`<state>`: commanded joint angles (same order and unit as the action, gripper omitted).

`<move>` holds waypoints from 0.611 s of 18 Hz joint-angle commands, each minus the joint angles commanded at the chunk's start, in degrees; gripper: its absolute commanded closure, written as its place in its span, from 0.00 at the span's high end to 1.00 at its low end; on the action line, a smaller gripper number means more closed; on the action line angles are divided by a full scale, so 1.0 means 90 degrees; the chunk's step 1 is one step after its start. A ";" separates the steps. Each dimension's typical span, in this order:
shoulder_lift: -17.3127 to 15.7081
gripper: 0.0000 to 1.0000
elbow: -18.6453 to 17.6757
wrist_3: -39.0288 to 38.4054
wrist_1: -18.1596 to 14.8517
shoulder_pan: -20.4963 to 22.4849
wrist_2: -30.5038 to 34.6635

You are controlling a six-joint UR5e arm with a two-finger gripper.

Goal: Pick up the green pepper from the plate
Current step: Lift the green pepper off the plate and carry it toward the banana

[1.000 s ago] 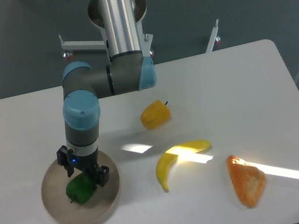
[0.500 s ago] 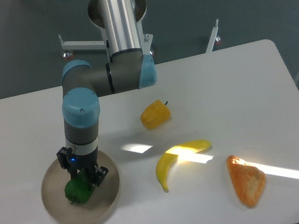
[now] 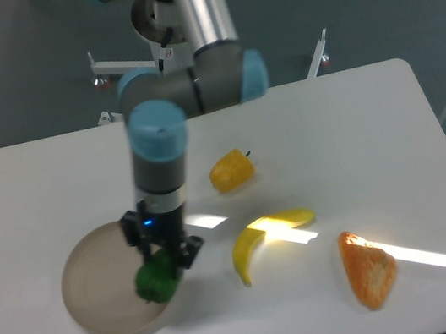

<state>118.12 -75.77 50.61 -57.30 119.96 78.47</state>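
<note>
Green pepper [image 3: 157,280], small, glossy, dark green and lumpy, sat clamped between the fingers of the black two-finger end effector [image 3: 168,258], which was closed on its upper part. Only one view, the fixed camera. Pepper hung at the right-hand rim of the round, flat beige-grey plate [image 3: 96,278]; whether it was clear of the plate's surface or touching it could not be told from this angle. The grey-and-blue arm held it from above at a slant.

Handling, as a judgement: pepper looked light and fairly stiff, but the shiny skin seemed slippery and the lobes uneven, so a pinch across the widest part of the body looked safer than near the stem.

Elsewhere on the white desk [image 3: 353,128]: a yellow-orange pepper [image 3: 231,171], a yellow banana [image 3: 262,238] and an orange wedge-shaped piece [image 3: 368,268], all well apart from the plate.
</note>
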 joint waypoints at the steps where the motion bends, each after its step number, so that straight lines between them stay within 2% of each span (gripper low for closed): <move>1: 0.0000 0.39 0.0098 0.0176 -0.0117 0.0185 0.0166; 5: 0.0059 0.39 0.0450 0.1094 -0.0693 0.0606 0.0294; 11: 0.0146 0.39 0.0577 0.1554 -0.0723 0.0773 0.0411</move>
<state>119.44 -70.58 64.60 -63.81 126.91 82.18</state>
